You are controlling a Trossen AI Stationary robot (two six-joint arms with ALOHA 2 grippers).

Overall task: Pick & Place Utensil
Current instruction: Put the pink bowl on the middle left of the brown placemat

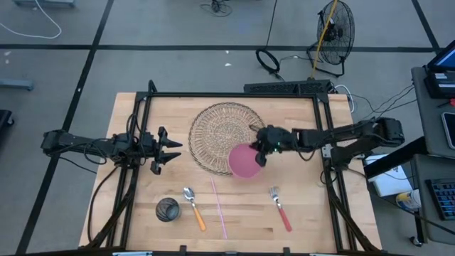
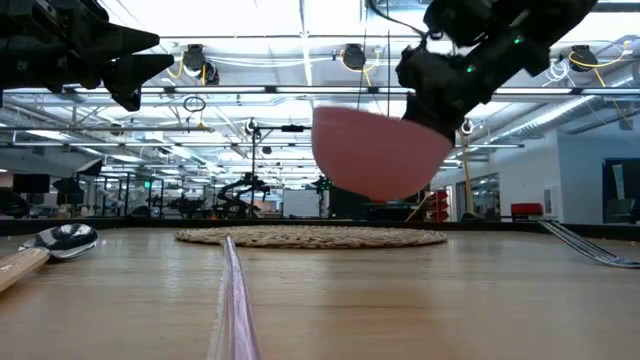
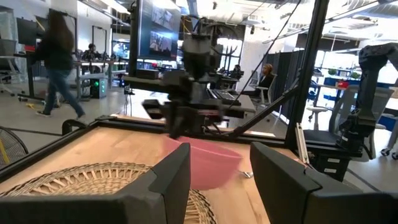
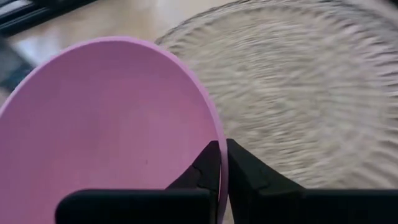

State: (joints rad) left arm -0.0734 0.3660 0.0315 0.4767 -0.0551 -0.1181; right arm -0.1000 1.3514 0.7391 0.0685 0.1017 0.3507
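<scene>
Left gripper (image 1: 170, 151): it hovers just left of the woven mat (image 1: 220, 128), its fingers apart and holding nothing.
Cup (image 1: 168, 210): a small dark round cup, well below the mat's left side, standing upright.
Spoon (image 1: 193, 207): below the mat's left part, just right of the cup; shiny metal bowl toward the mat, orange handle pointing away from it.
Straw (image 1: 218, 207): a thin pink stick below the mat's middle, its long axis running away from the mat.
Woven mat: round, flat, of pale wicker with a rough texture.
Bowl (image 1: 245, 161): pink, smooth, probably plastic; it is lifted above the mat's lower right edge.
Right gripper (image 1: 264, 148): its fingers are clamped on the bowl's rim.
Fork (image 1: 280, 209): below the mat's right side, tines toward the mat, red handle away; I judge the right arm is the nearer one, but it is occupied by the bowl.
</scene>
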